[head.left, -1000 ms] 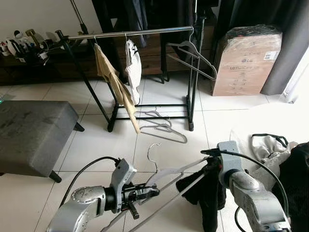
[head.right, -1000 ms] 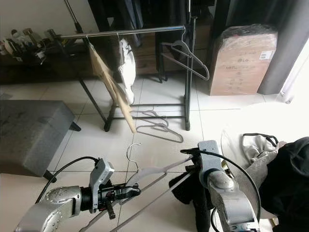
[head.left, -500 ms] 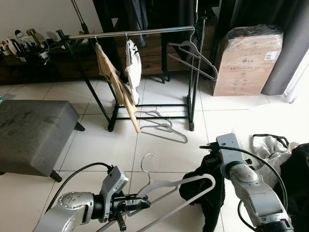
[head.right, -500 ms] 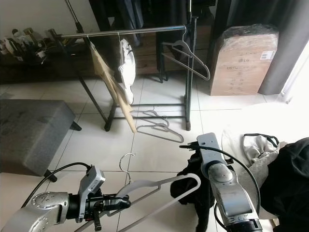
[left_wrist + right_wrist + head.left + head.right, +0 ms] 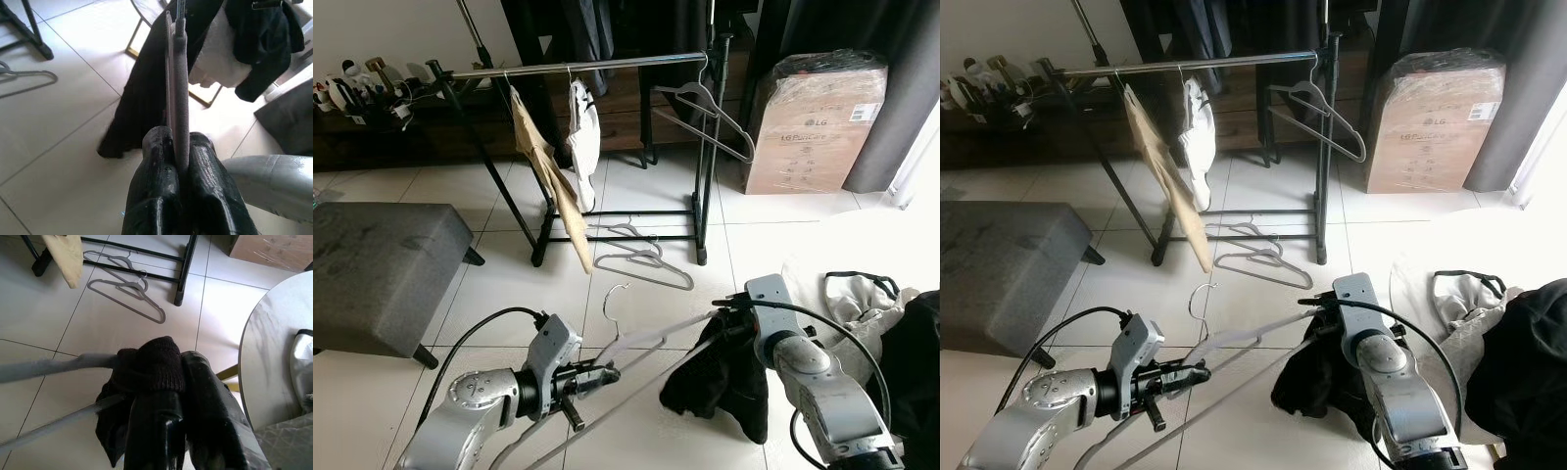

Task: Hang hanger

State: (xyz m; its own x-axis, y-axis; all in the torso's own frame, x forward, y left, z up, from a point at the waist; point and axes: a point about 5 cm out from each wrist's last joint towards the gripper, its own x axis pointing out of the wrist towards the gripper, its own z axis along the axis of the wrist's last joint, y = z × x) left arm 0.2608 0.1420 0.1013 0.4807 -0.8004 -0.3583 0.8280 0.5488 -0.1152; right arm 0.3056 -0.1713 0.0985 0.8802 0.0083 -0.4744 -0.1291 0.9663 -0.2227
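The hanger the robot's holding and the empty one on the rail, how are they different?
The held hanger lies tilted low over the floor, clamped by the left gripper, with its hook free; the rail hanger hangs by its hook from the rail. The held hanger has a black garment at its far end, pinched by the right gripper; the rail hanger is bare. Both are thin, grey and triangular.

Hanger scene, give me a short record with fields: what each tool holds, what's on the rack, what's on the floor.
left tool: shut on the grey hanger
right tool: shut on the black garment at the hanger's far end
rack rail: beige garment, white garment, one empty hanger
floor under rack: spare hangers
rack's right: LG carton
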